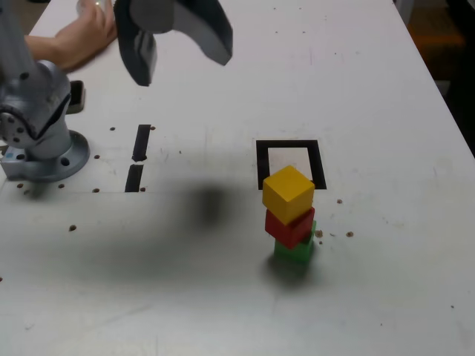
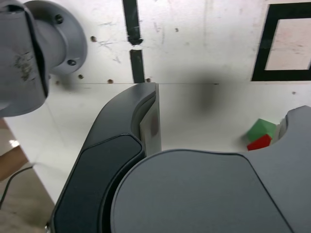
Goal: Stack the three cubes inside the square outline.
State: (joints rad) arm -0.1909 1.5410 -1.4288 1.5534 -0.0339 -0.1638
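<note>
In the exterior view, the hand [image 1: 184, 72] is spread wide with nothing in its grasp, above the bench [image 1: 171, 297]. The yellow cube [image 1: 288, 194] sits on the red cube [image 1: 290, 227], which is on the green cube [image 1: 295, 250], outside the black square outline [image 1: 320, 169].

The three cubes formed a single vertical stack on the desk, outside the square outline [image 1: 319, 165]. The green cube [image 1: 295, 252] was the base unit, largely covered from above. The red cube [image 1: 289, 227] occupied the middle position, rotated relative to the green one. The yellow cube [image 1: 288, 194] was the top unit, with its upper face fully exposed. All three were solid-coloured and of like size. The square outline was a thick black border around a white centre, lying flat. In the exterior view, the yellow cube overlapped the outline's lower border.
</note>
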